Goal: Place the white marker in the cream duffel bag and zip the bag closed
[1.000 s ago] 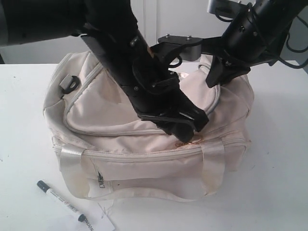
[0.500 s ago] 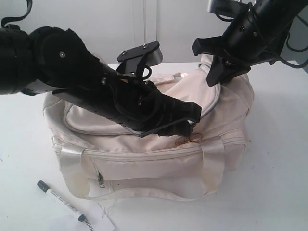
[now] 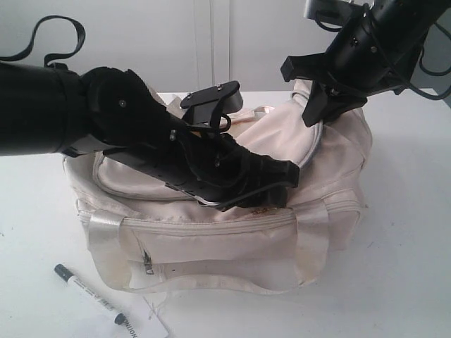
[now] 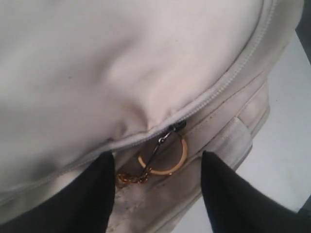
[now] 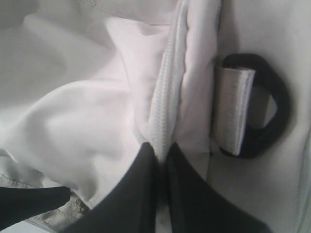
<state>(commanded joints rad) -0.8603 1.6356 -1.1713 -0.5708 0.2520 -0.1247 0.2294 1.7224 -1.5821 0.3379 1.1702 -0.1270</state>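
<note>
right end effector [image 5: 161,154] pinches cream duffel bag [image 3: 211,243] seam; white marker [image 3: 90,293] outside.

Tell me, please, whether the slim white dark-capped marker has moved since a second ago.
No. The white marker lies where it was, in front of the cream fabric duffel bag, tail end at the paper tag.

Exterior cam looking down at the whole bag [image 3: 211,232] from its front. Left wrist cam hovering close over zipper [image 4: 214,97] and gold pull [image 4: 165,172]. Right wrist cam sitting tight at zipper end by black ring [image 5: 279,102]. All sharing the zipper.
</note>
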